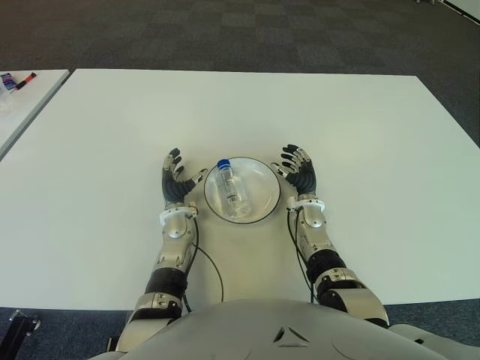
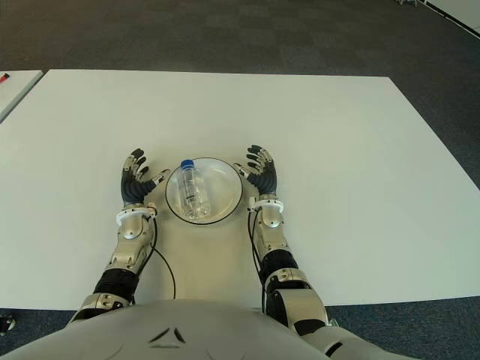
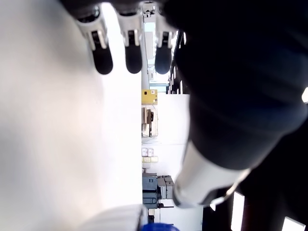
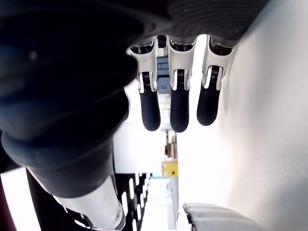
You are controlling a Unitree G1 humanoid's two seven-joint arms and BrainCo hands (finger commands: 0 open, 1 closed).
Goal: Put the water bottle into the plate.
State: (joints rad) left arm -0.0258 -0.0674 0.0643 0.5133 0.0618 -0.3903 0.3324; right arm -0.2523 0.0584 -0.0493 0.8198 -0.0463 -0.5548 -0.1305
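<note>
A clear water bottle (image 1: 234,188) with a blue cap lies on its side inside the round white plate (image 1: 265,196) near the table's front edge. My left hand (image 1: 175,183) shows just left of the plate, fingers spread and holding nothing. On the plate's right side is my right hand (image 1: 300,171), also spread and empty. Neither hand touches the bottle. In the left wrist view the straight fingers (image 3: 130,53) point away with nothing between them. The right wrist view shows its fingers (image 4: 179,103) extended, with the table top nearby.
The white table (image 1: 360,135) stretches wide around the plate. A second table (image 1: 22,97) stands at the far left with small items (image 1: 16,79) on it. Dark carpet lies beyond the table's far edge.
</note>
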